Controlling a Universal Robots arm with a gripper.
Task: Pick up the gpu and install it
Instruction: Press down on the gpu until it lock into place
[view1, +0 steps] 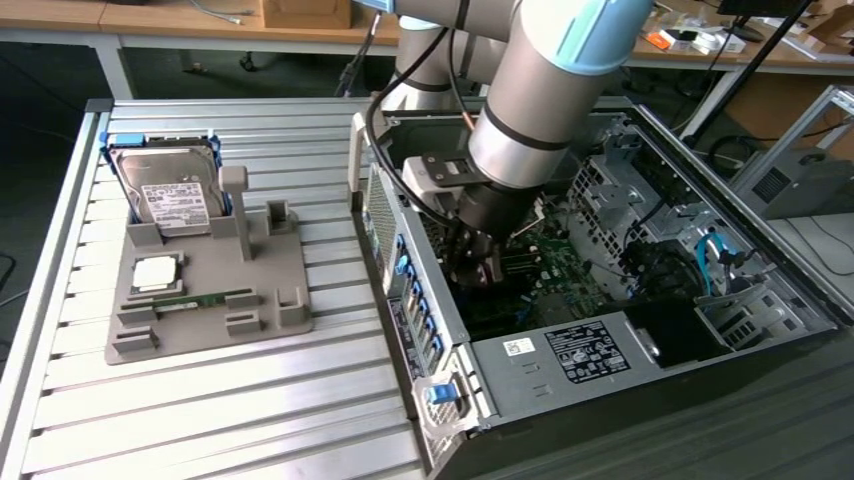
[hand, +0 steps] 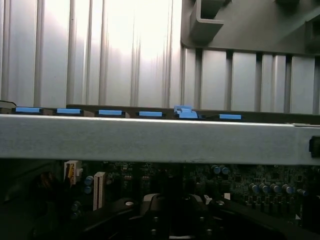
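Where the gpu sat I could not tell for sure: it was lost among the dark parts around my gripper, deep in the open computer case and just over the motherboard. My jaws were clenched tight, but whether they pinched the card or nothing I could not make out. In the wrist view my gripper was a dark shape low against the green board, with small capacitors and a white connector near it.

My arm reached down into the case from above. The case lay on its side with its open face up, and a row of blue clips ran along its wall on the exterior view's left. A labelled metal box sat at the near end of the case.

Well apart, on the exterior view's left, a gray tray rested on the ribbed metal table. The tray held a hard drive propped up at its far end, a processor chip in front of it, and a narrow green memory stick lying flat.
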